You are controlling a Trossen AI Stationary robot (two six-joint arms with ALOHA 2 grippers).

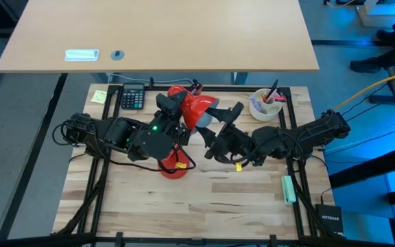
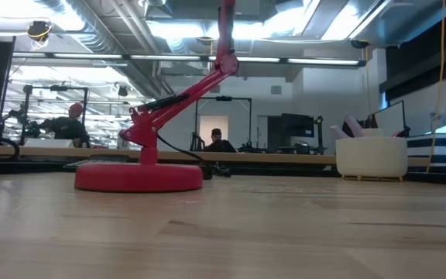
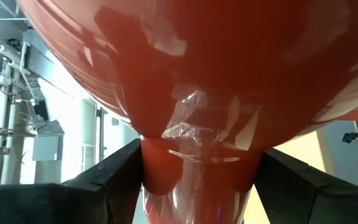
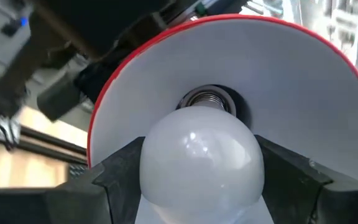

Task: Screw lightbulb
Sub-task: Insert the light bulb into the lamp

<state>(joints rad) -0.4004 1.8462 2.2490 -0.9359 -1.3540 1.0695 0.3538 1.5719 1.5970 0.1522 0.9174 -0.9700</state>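
A red desk lamp stands with its round base (image 1: 173, 165) (image 2: 138, 177) on the wooden table, and its jointed arm (image 2: 184, 97) rises to the shade (image 1: 196, 106), which is held above the table. My left gripper (image 1: 175, 110) (image 3: 197, 186) is shut on the shade's narrow back end. From the right, my right gripper (image 1: 216, 121) (image 4: 197, 180) is shut on the white lightbulb (image 4: 197, 163). The bulb's silvery screw base (image 4: 207, 99) sits at the socket in the shade's white inside. The low view shows neither gripper. My left gripper pinches the shade's narrow neck (image 3: 194, 177) between its two fingers (image 3: 120, 177), coming about level from the table's left side, behind the wide part of the shade. The shade is up clear of the table. My right gripper pinches the bulb's round glass (image 4: 166, 168) between its two fingers (image 4: 120, 177), one on each side. It comes about level from the table's right, pointing into the shade's open mouth. The bulb is clear of the table, its screw base at the socket.
A black calculator (image 1: 132, 97) and a yellow note (image 1: 99, 96) lie at the far left. A white cup with pens (image 1: 266, 105) (image 2: 371, 157) stands at the far right. A green marker (image 1: 289, 189) lies near the right rail. Black frame rails border the table.
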